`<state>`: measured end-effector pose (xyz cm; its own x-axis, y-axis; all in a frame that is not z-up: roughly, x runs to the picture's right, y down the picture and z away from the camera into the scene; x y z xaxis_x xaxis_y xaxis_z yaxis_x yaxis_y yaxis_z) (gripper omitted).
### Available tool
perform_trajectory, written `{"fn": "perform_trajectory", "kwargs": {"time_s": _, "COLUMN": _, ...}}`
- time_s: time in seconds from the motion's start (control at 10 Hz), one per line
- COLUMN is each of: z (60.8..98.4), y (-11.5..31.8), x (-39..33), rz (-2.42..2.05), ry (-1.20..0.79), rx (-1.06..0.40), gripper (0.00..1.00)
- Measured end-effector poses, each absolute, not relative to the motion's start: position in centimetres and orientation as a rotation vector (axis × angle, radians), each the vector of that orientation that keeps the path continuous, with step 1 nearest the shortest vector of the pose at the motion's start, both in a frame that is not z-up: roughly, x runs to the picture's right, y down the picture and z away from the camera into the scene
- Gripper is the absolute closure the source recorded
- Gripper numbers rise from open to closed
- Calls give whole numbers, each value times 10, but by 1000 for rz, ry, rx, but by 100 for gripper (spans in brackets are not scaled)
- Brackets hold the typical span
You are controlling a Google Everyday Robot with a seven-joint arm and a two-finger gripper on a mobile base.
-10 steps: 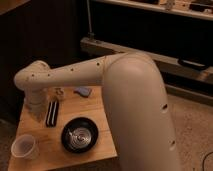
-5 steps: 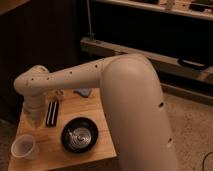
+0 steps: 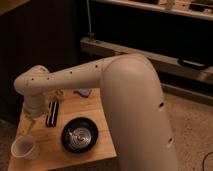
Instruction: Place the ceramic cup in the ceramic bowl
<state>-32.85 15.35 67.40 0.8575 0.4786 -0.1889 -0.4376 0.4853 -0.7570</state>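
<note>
Closest to you, the arm's thick pale link (image 3: pixel 135 110) fills the lower right of the frame and stretches up and left across the wooden table (image 3: pixel 102 150). At the table's front left corner, in the lower left of the frame, you see the ceramic cup (image 3: pixel 24 147) standing upright on the wood, mouth up. To its right, at the lower middle, the ceramic bowl (image 3: pixel 80 135) rests on the table apart from the cup, its glossy inside catching the light.

Just above the cup, at the left of the frame, the gripper (image 3: pixel 29 121) hangs down from the bent wrist. You cannot tell whether it is open or closed, nor whether it touches the cup.

Beside the gripper, beyond the bowl, a dark oblong object (image 3: pixel 51 113) lies flat. Farther back, a bluish item (image 3: pixel 82 92) sits near the table's far edge. A speckled floor (image 3: pixel 195 130) shows at right.
</note>
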Motion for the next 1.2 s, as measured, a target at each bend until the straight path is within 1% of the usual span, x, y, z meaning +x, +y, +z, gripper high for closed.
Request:
{"fn": "perform_trajectory", "kwargs": {"time_s": 0.3, "z": 670, "y": 151, "x": -334, "rz": 537, "ry": -66, "rx": -892, "gripper": 20}}
{"fn": "perform_trajectory", "kwargs": {"time_s": 0.6, "z": 649, "y": 158, "x": -351, "rz": 494, "ry": -101, "rx": -865, "gripper": 20}}
{"fn": "perform_trajectory", "kwargs": {"time_s": 0.9, "z": 653, "y": 166, "x": -351, "rz": 492, "ry": -99, "rx": -861, "gripper": 21}}
{"fn": "perform_trajectory", "kwargs": {"time_s": 1.0, "z": 655, "y": 169, "x": -350, "rz": 493, "ry": -99, "rx": -865, "gripper": 27}}
{"fn": "perform_trajectory", "kwargs": {"time_s": 1.2, "z": 661, "y": 175, "x": -347, "rz": 498, "ry": -105, "rx": -876, "gripper": 48}}
